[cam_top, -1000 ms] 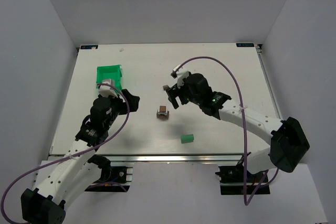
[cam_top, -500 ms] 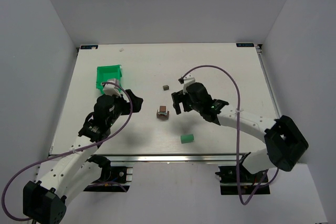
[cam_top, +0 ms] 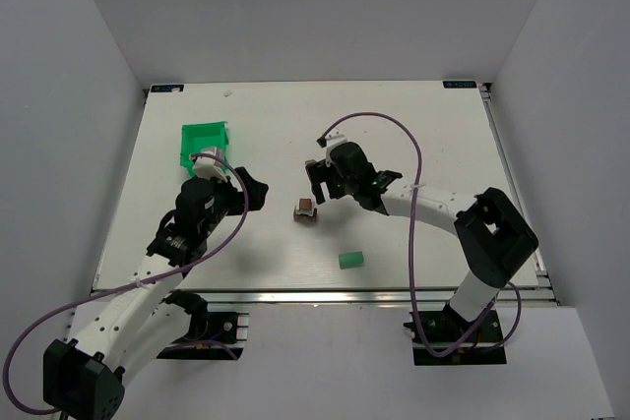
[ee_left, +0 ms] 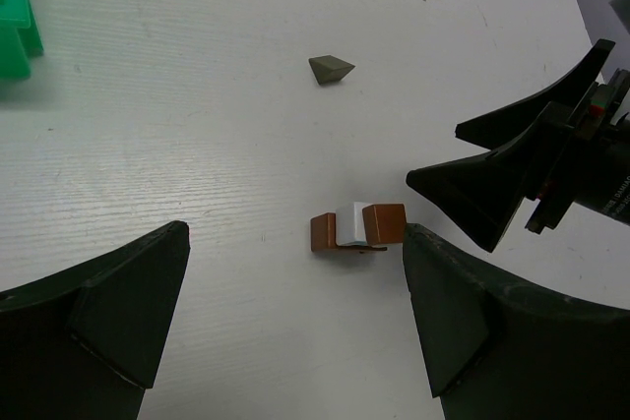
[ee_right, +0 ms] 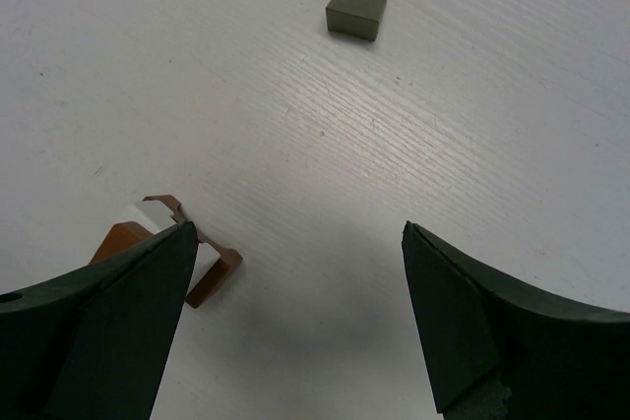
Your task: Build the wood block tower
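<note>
The right gripper (ee_right: 295, 233) has its fingers spread wide and empty, with the block stack (ee_right: 215, 272), brown and white, right at one fingertip and a small grey block (ee_right: 355, 11) farther ahead. The left gripper (ee_left: 293, 233) is also wide open and empty, the stack lying just past its fingertips, nearer the right one. A green block (cam_top: 350, 259) lies well apart from both sets of fingers, and a green bin (cam_top: 205, 142) sits far off the left gripper's left finger.

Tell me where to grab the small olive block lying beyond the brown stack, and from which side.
Take the olive block across its two longer side faces, coming straight down from above with the open right hand. It lies flat and low, nothing touching its sides.
</note>
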`<state>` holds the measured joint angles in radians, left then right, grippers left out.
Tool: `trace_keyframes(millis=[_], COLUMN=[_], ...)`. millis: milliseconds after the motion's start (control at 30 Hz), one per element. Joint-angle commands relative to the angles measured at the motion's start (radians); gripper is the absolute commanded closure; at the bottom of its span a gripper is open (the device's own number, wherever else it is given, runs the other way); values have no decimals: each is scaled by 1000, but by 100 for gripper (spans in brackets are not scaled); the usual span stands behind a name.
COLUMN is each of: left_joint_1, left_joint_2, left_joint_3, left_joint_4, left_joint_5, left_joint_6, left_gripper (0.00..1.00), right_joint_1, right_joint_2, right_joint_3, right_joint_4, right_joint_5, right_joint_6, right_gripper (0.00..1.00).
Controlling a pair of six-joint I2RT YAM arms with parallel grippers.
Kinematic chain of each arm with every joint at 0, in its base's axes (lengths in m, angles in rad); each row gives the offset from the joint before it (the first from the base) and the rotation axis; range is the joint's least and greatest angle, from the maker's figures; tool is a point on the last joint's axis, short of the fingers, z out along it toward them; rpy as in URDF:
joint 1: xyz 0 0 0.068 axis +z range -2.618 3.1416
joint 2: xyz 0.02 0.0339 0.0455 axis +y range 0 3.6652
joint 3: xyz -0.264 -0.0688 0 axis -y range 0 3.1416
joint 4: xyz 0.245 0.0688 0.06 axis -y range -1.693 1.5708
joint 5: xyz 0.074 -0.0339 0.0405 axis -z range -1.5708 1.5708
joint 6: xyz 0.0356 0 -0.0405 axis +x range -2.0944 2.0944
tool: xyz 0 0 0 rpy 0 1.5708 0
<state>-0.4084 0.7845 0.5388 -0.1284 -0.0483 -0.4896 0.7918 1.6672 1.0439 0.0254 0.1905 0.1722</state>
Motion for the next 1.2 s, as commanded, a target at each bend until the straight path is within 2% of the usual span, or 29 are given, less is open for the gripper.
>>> trace_keyframes(millis=[0, 833, 1033, 1167], left_joint_1=[-3, -3, -3, -3], left_joint_2=[-8, -11, -13, -13], left_joint_3=[41, 39, 39, 43], left_joint_4=[-8, 1, -2, -4], left_joint_5=[-7, 11, 14, 15], left_joint_6=[11, 20, 20, 17], left_gripper=[2, 2, 2, 2], right_joint_1=[-5, -2, -3, -6], right_joint_2=[11, 26, 20, 0], right_joint_3=[53, 64, 68, 74], right_joint_4=[28, -5, -8, -10], right_joint_5=[-25, -82, -36, 56], right_joint_6=[-13, -19, -16, -13], right_gripper=[11, 11, 11, 11])
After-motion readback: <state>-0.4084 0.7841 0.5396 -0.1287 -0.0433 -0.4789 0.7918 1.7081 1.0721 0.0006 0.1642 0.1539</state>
